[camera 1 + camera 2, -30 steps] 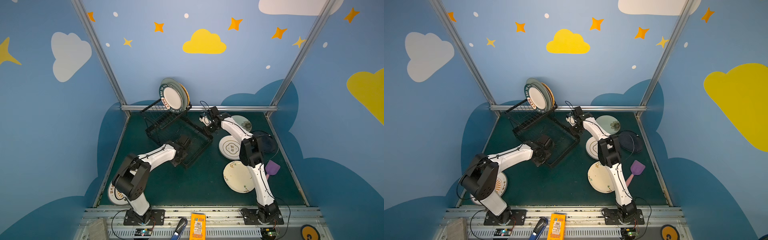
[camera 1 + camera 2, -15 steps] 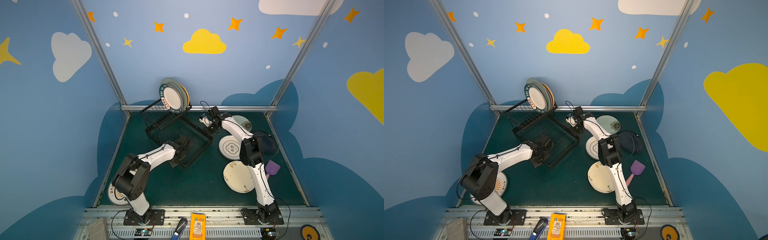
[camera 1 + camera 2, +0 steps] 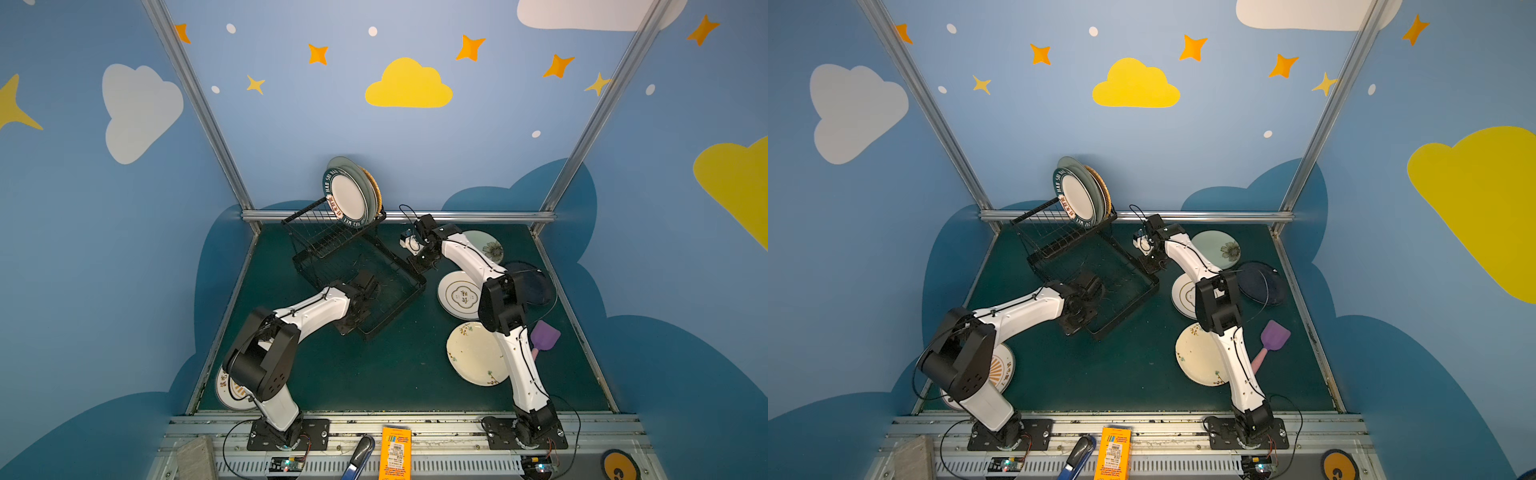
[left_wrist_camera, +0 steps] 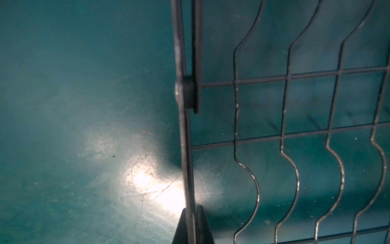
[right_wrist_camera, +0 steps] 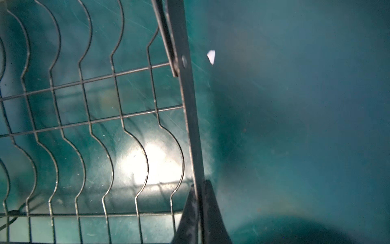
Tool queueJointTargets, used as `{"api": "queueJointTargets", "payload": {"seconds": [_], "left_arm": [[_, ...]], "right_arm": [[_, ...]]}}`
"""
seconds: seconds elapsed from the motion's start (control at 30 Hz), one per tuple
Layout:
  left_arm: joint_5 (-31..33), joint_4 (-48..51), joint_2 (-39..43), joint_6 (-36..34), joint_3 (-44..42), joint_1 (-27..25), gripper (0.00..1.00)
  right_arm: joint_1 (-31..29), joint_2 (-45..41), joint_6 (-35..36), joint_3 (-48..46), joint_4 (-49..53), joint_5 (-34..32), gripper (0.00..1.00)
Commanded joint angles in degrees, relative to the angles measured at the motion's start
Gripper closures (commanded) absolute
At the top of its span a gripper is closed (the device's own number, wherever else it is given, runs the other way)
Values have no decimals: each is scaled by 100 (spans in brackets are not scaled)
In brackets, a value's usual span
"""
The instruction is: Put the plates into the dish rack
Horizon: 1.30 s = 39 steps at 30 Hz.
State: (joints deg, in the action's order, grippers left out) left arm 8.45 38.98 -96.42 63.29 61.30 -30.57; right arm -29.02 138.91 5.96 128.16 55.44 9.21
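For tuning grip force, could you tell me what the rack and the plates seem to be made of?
The rack looks like dark-coated metal: thin bent wires, flat riveted rim bar. The plates: probably glazed ceramic or melamine, smooth printed faces.

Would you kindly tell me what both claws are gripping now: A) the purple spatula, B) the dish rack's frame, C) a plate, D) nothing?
B: the wrist views show the left claw and the right claw each shut on a flat bar of the dish rack.

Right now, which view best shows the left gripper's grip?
Left wrist view: close up, the left gripper pinches the dish rack frame. Both top views hide the jaws behind the wrist; the right wrist view lacks it.
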Motion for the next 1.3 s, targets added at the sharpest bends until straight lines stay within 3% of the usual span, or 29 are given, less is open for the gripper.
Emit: {"api": "queueJointTargets", "payload": {"seconds": [0.0,0.4,0.7,1.27], "left_arm": [[-278,-405,110,-915,68,-50,96],[-492,-463,170,-1957,-76,177,96],[-820,-784,91,-2381,-143,399,96],[-1070,-683,96,-2716,-148,1226,96]], "right_arm": [[57,-316,-902,-541,599,-324,100],[105,-2086,-1967,-3260,-679,-665,100],[41,-3076,-2865,-4727,-1193,-915,100],[-514,-3792,-3925,-5509,-1517,-995,100]]}}
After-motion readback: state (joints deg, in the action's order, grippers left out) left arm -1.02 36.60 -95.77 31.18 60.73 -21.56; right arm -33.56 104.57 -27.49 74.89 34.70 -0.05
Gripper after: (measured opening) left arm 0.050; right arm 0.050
